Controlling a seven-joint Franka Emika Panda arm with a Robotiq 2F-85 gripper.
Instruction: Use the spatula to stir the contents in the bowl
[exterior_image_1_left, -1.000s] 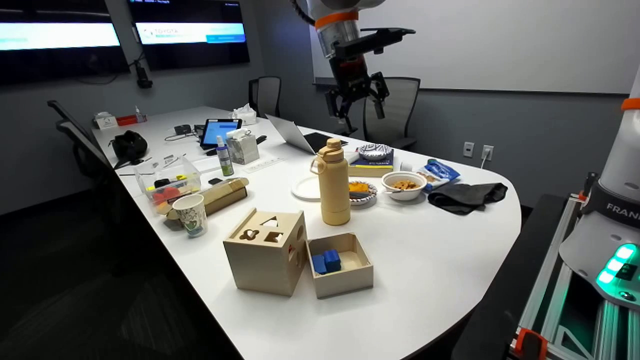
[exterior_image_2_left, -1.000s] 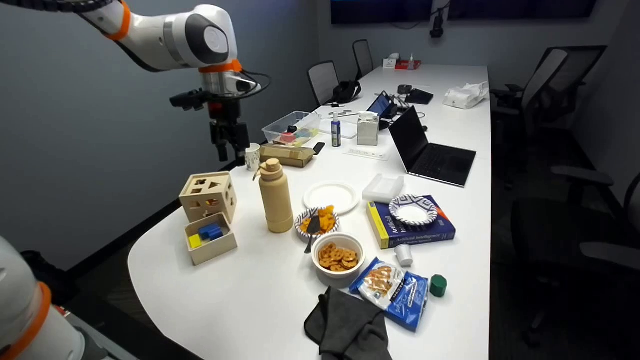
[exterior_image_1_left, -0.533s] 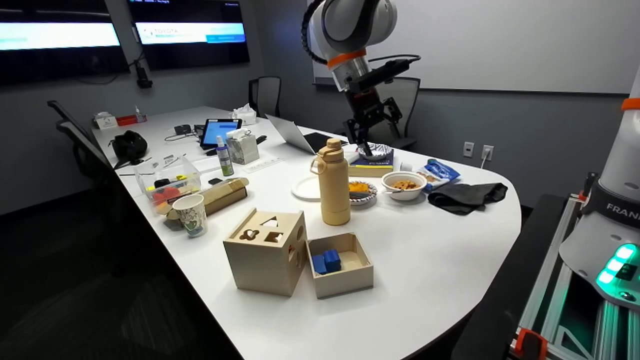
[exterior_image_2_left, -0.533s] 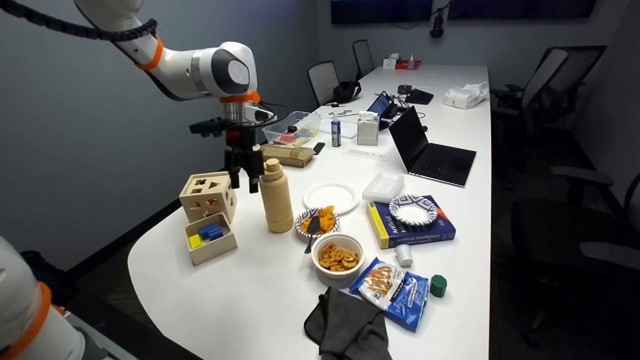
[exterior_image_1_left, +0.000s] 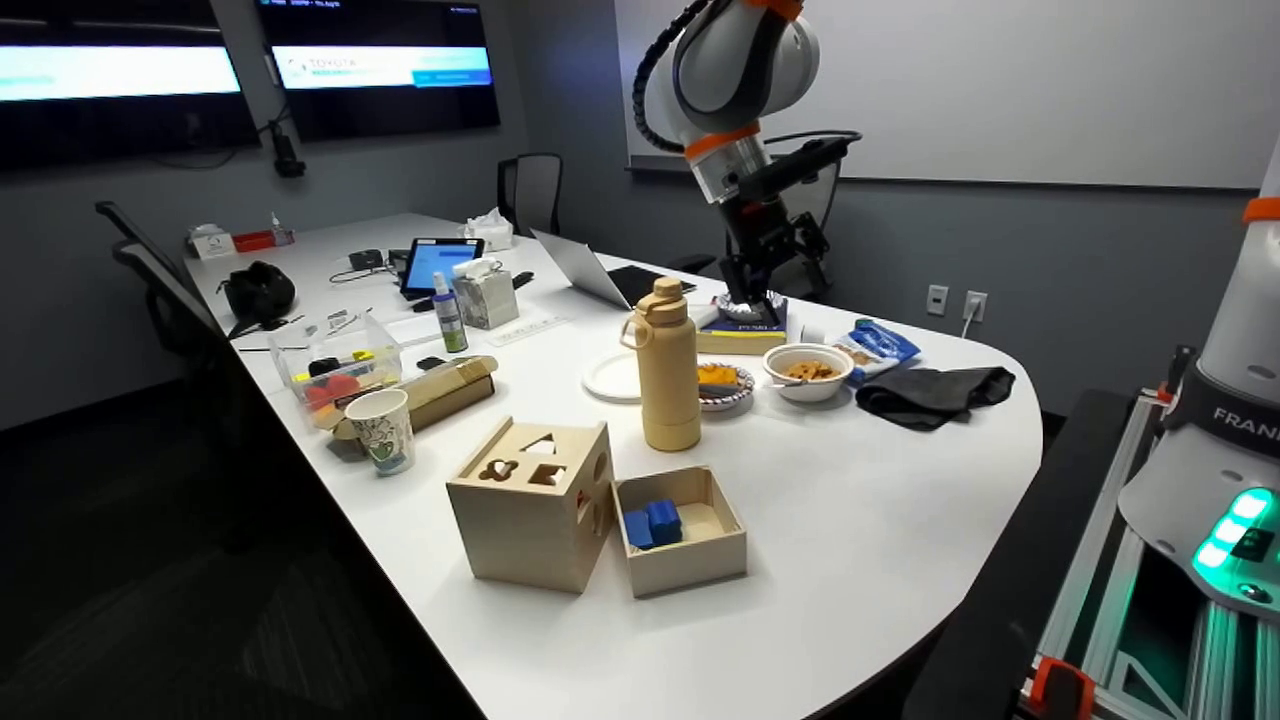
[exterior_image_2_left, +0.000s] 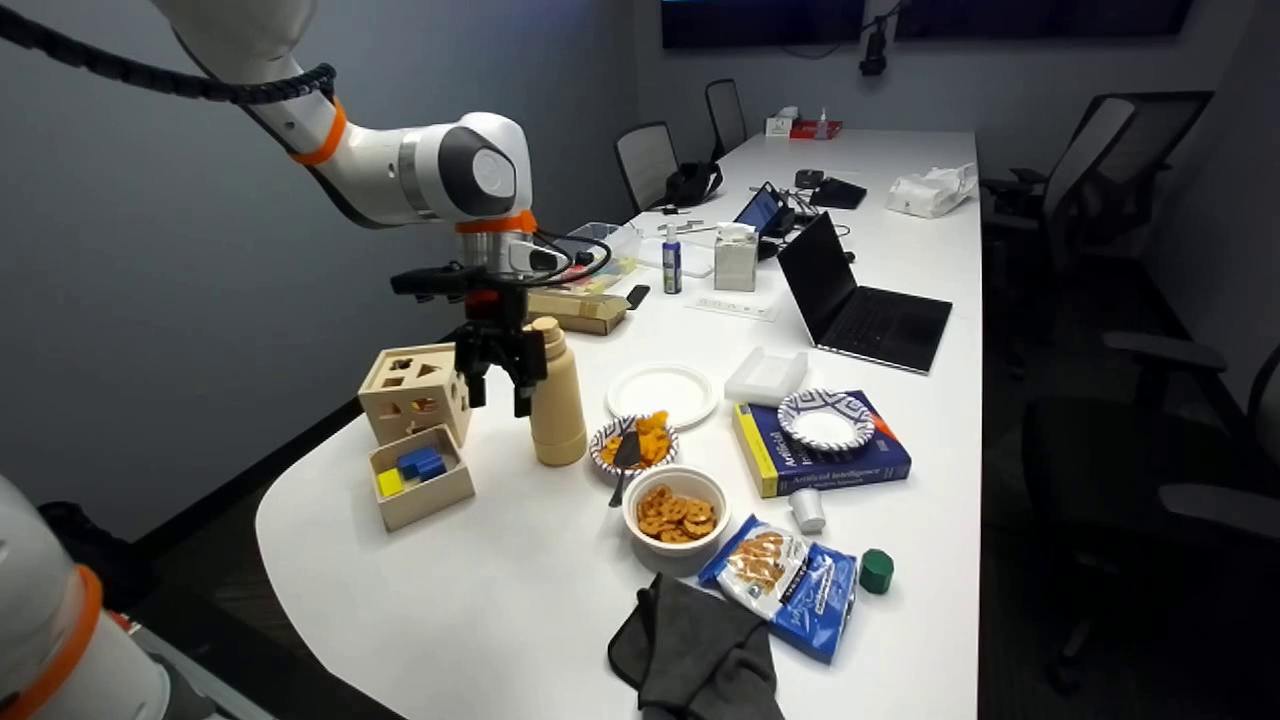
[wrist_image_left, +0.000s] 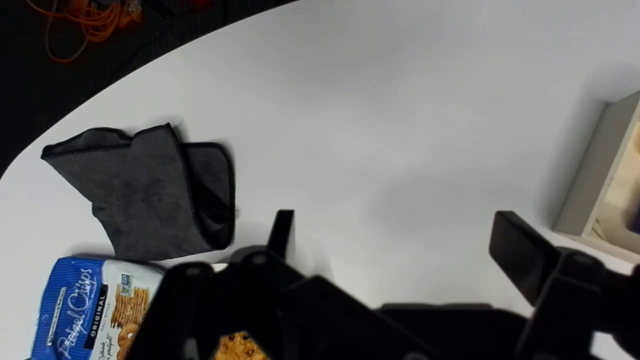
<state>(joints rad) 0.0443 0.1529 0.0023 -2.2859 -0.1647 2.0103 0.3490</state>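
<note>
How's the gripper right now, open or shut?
Open: the wrist view shows the gripper with its fingers wide apart, white tabletop between them and nothing held.

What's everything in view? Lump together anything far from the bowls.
bottle: one, tan, table
wooden boxes: two, beige, near bottle
blocks: several, blue-yellow, open wooden box
plate: one, white, near bottle
book: one, blue-yellow, table
patterned bowls: two, dark-and-white, table and book
orange pieces: several, orange, lower patterned bowl
spatula: one, black, on lower patterned bowl
cloth: one, grey, table
packet: one, blue-white, by cloth
white bowl: one, white, beside packet
crisps: many, orange-brown, in white bowl
tray: one, white, by book
cylinder: one, white, by book
green piece: one, green, by packet
laptop, chairs, screens and more: many, mixed colours, farther off
robot arm: one, white, above table
end effector: one, black, open, above table
</note>
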